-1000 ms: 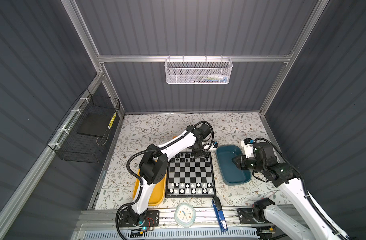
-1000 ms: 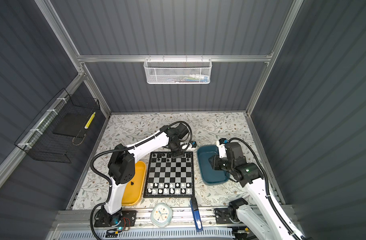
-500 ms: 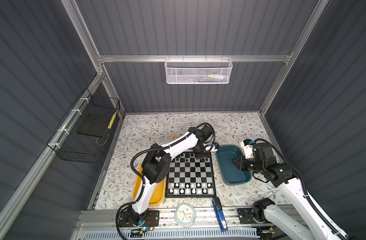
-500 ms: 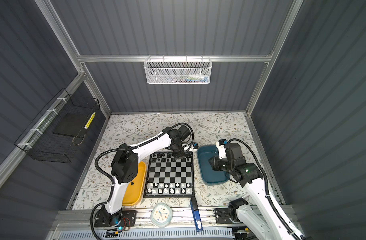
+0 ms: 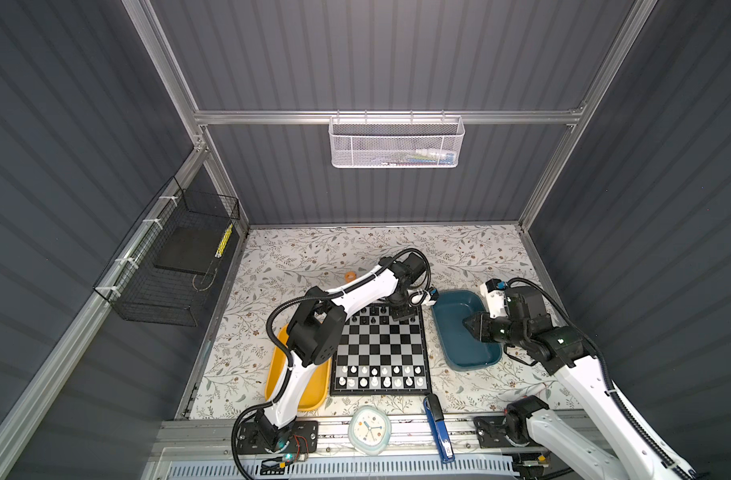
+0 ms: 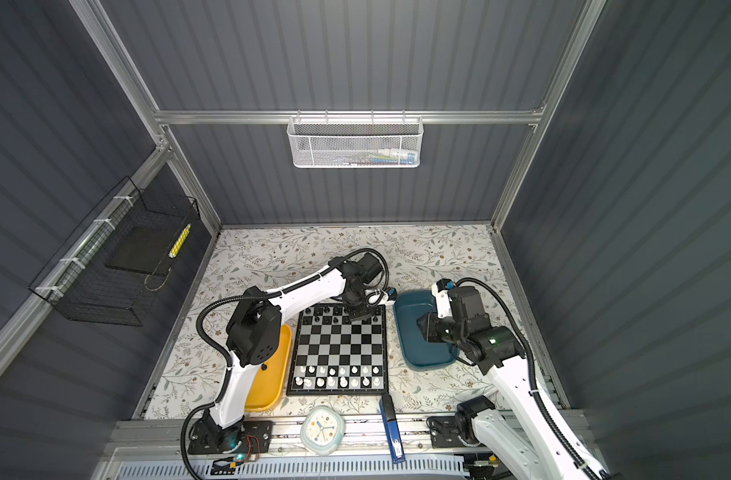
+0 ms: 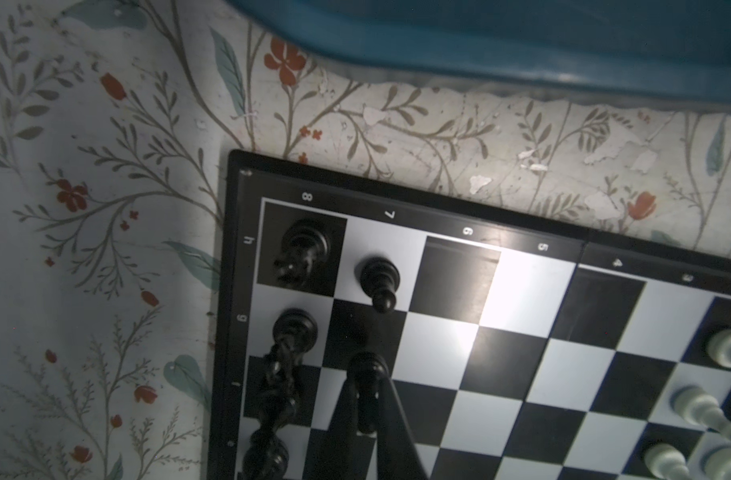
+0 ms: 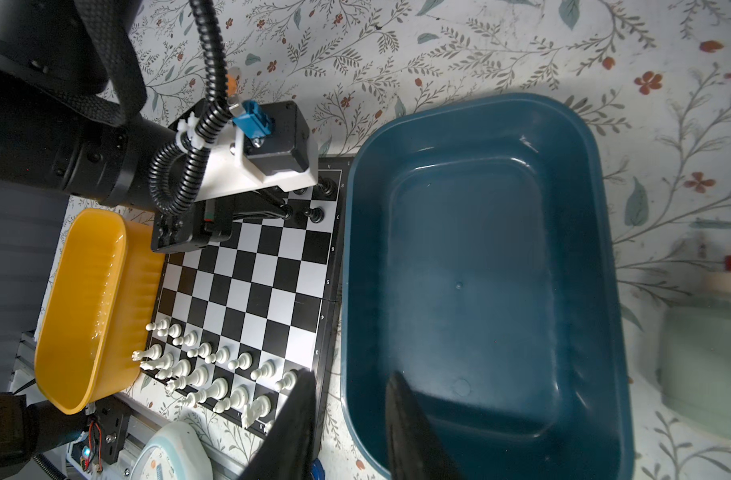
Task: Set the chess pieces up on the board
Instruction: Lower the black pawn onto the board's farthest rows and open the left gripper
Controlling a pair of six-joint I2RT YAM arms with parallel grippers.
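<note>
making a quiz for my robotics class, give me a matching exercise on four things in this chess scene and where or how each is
1 left gripper
2 right gripper
3 white chess pieces
4 yellow tray

a open, above the teal tray
b beside the board, opposite the teal tray
c shut on a black pawn
d two rows on the board

Pairs: 1-c, 2-a, 3-d, 4-b
</note>
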